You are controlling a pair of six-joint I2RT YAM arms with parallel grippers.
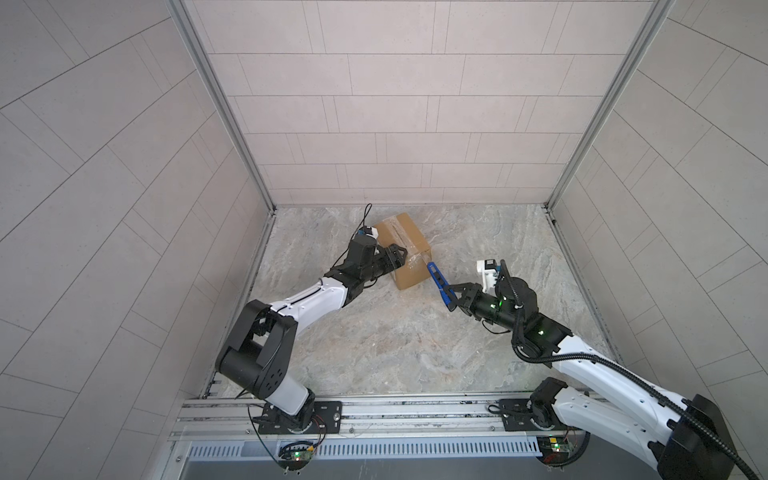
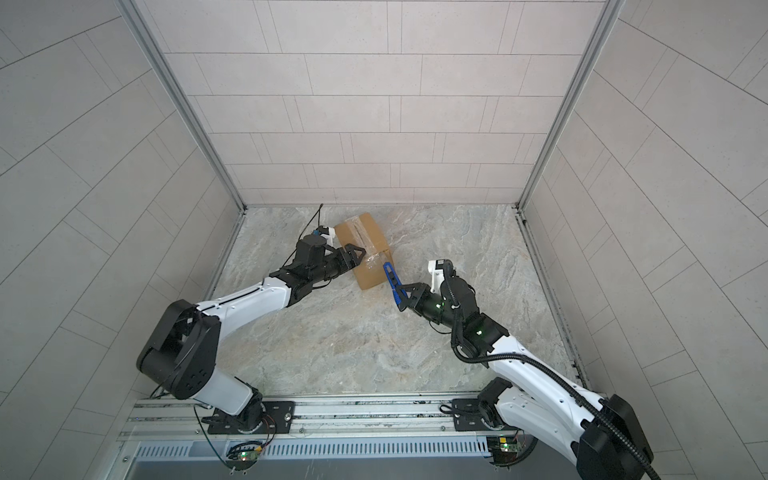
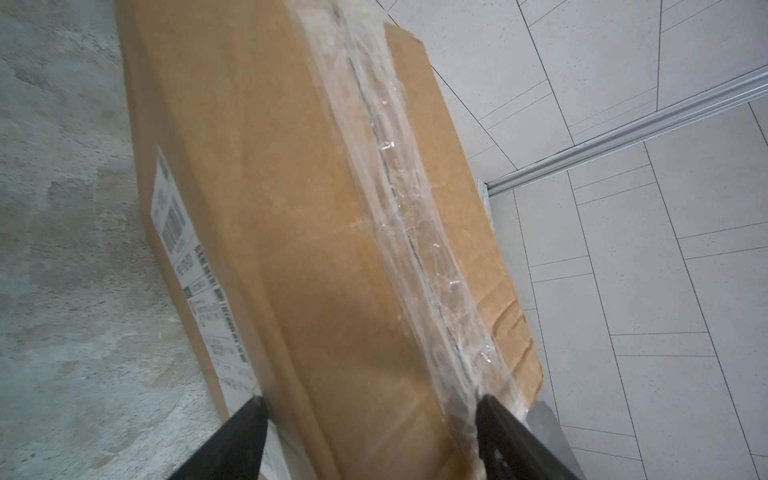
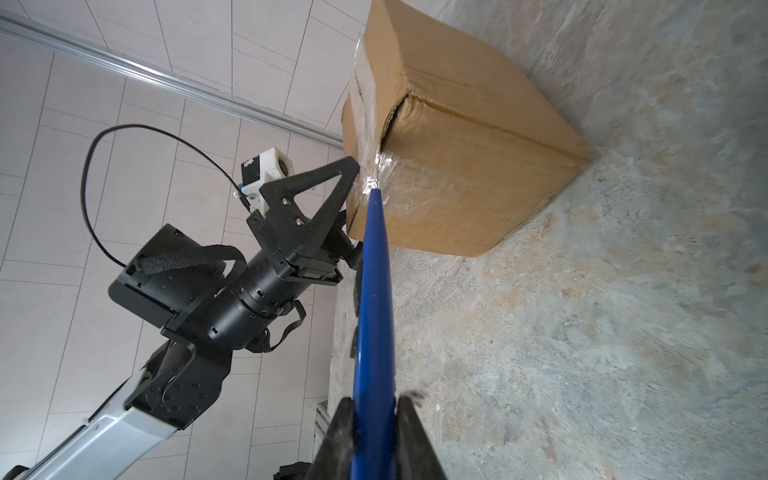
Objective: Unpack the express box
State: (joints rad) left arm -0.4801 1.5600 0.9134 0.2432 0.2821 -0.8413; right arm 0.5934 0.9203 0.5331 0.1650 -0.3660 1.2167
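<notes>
1. The left hand stands wide around the near end of the express box. One fingertip lies at the taped seam on top and the other against the labelled side. Both seem to touch cardboard, so we judge that this hand steadies the box. The right hand is closed firmly on the handle of a blue knife.
2. The worktop carries the box, and we see no contents lying outside it.
3. The box rests flat on the worktop, left of the middle and near the back wall. Its flaps are shut.
4. The knife reaches from the right hand to the end face of the box. Its tip meets the tape there, just beside one finger of the left hand.
5. The clear tape covers the top seam and folds over the end. A dark line runs under it, but we cannot tell whether the tape is already slit there.
6. The shipping label sits on the long side.
7. One corner is crushed and gapes a little.
8. In our judgement the task is at an early stage, at the cutting of the tape. Slitting the seam, lifting the flaps and taking out the contents are all left to do.
</notes>
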